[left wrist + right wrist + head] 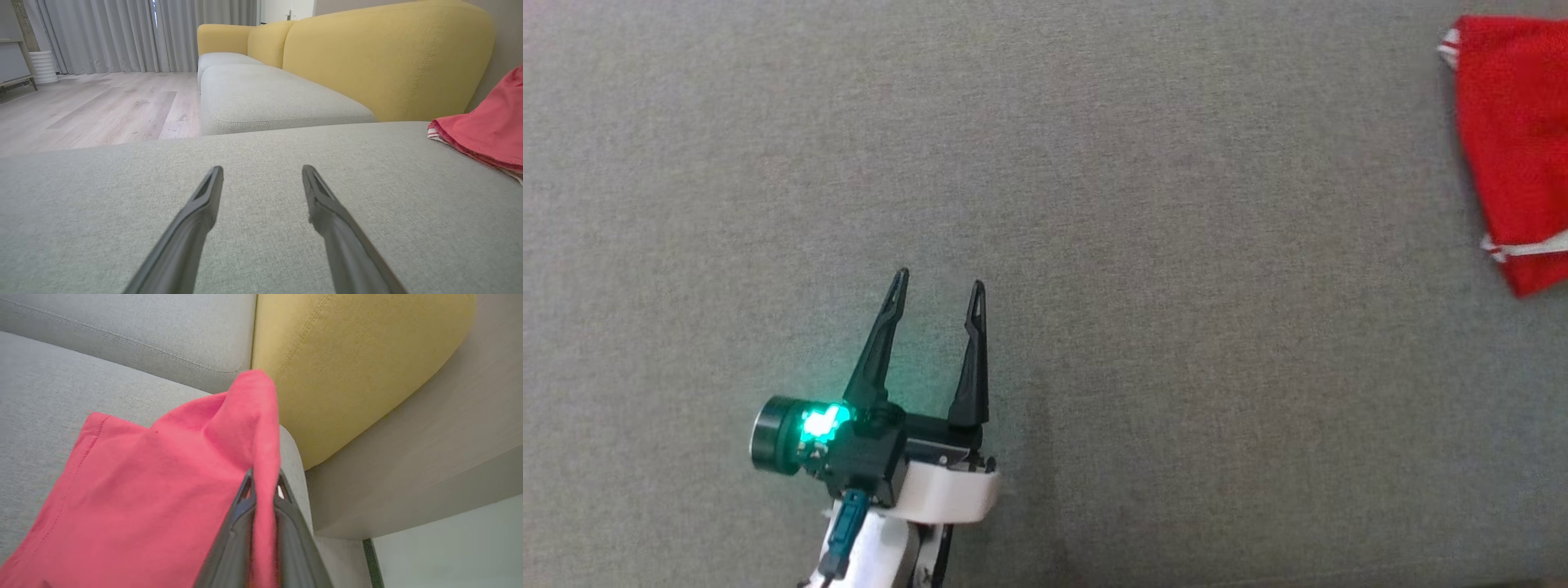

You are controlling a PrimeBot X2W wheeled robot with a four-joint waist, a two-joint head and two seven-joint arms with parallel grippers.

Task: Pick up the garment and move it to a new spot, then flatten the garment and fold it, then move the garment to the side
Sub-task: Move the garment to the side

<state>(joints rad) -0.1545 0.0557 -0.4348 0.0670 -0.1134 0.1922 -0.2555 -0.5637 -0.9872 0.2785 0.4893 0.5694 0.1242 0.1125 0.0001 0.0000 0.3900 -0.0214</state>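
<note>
The garment (1515,147), red with thin white stripes, lay at about 2 o'clock in the head view, at the far right edge of the grey seat cushion (1094,163). It was well apart from the left gripper (939,280), which hung low over bare cushion at about 7 o'clock. The two dark fingers of this gripper stood wide apart and held nothing.

In the right wrist view, the right gripper (264,482) was closed narrow on a raised fold of the garment. The cloth ran up between its two fingers. The rest of the cloth spread toward 9 o'clock on the cushion, and the yellow backrest (347,367) stood just behind, at 1 o'clock.

The garment looked compact and layered, so I judged that the step in hand was probably the last one, moving it to the side. I could not exclude the first pick-up, because the pictures showed only part of the cloth.

The next move would be for the right gripper to open and let go of the fold, then close again shortly after. The layers must not open or slide over the cushion corner, which was very near.
</note>
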